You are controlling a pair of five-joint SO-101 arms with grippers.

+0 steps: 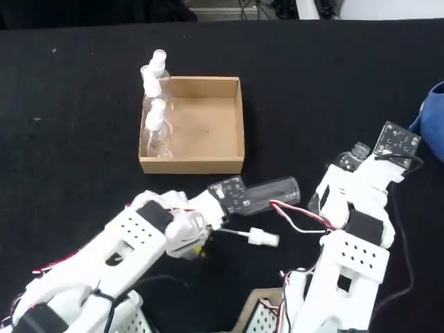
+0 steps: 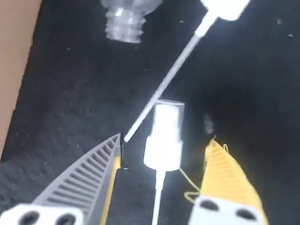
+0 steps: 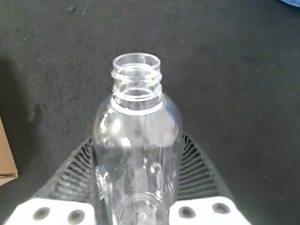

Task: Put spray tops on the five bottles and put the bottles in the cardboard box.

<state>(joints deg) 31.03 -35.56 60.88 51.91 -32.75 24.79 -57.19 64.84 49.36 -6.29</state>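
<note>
In the left wrist view my left gripper (image 2: 165,140) stands open low over the black table, with a white spray top (image 2: 163,136) lying between its fingers, untouched by either. A second spray top (image 2: 220,7) (image 1: 263,238) lies just beyond, its thin tube running back toward the gripper. An uncapped clear bottle (image 1: 274,193) lies on its side nearby, its neck (image 2: 124,18) facing the gripper. My right gripper (image 3: 137,140) is shut on another uncapped clear bottle (image 3: 137,122) (image 1: 350,158) at the right. Three capped bottles (image 1: 157,118) stand along the left side of the cardboard box (image 1: 229,156).
The box's right half has free room. A blue object (image 1: 433,118) sits at the table's right edge. A corner of the box wall (image 2: 11,61) shows beside my left gripper. A cardboard piece (image 1: 267,298) lies between the arm bases.
</note>
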